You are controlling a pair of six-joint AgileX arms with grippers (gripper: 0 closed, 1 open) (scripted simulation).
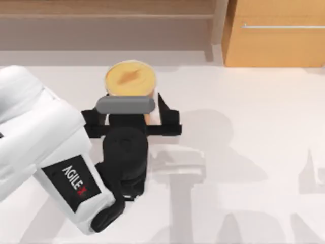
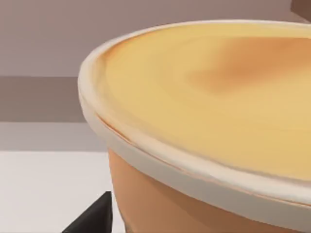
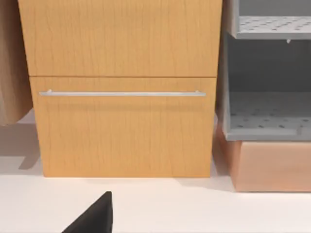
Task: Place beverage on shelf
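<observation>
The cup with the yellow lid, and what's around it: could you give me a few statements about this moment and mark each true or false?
1. The beverage stands upright on the white table. True.
2. The beverage already sits on the shelf. False: it is on the table, in front of the shelf.
3. The left gripper is at the beverage's side. True, in the top view; whether it grips cannot be told.
4. The lid is off the beverage. False: the pale yellow lid is on.
5. The cabinet stands open. False: its front is closed, with the silver bar handle across it.
</observation>
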